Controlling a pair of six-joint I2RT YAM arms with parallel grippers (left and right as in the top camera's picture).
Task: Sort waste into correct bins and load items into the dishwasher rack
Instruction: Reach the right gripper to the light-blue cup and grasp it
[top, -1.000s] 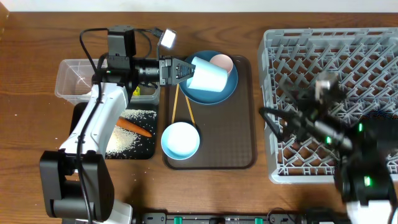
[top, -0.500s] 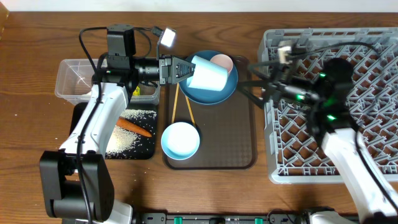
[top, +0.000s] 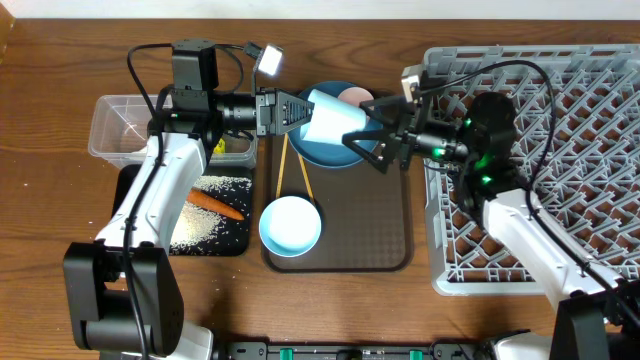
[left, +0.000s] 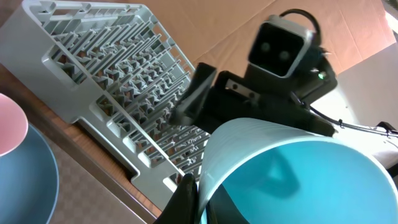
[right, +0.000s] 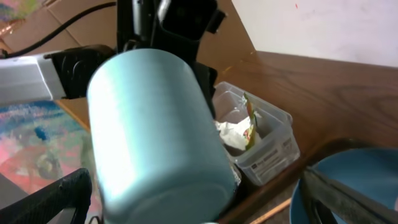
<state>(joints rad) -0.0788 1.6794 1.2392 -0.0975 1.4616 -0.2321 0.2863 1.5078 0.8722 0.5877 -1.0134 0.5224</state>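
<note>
My left gripper (top: 297, 110) is shut on the rim of the light-blue cup (top: 335, 122) and holds it on its side above the blue plate (top: 340, 150). One finger (left: 186, 199) presses the outside of the rim and the other sits inside the cup (left: 298, 174). My right gripper (top: 368, 142) is open, with its fingers (right: 56, 199) standing either side of the cup's base (right: 155, 130). The pink cup (top: 357, 97) rests on the plate. The bowl (top: 291, 224) and chopsticks (top: 290, 170) lie on the brown tray (top: 385, 220). The dishwasher rack (top: 540, 170) is on the right.
The clear tub (top: 122, 125) at the left holds a napkin (right: 230, 134) and a wrapper (right: 250, 124). The black tray (top: 135, 185) below it carries rice (top: 215, 190) and a carrot (top: 215, 205). Cables trail over the rack behind the right arm.
The right arm has swung left from over the rack to the cup, and its open jaws now flank the cup's base. The left arm and the cup have not moved.
</note>
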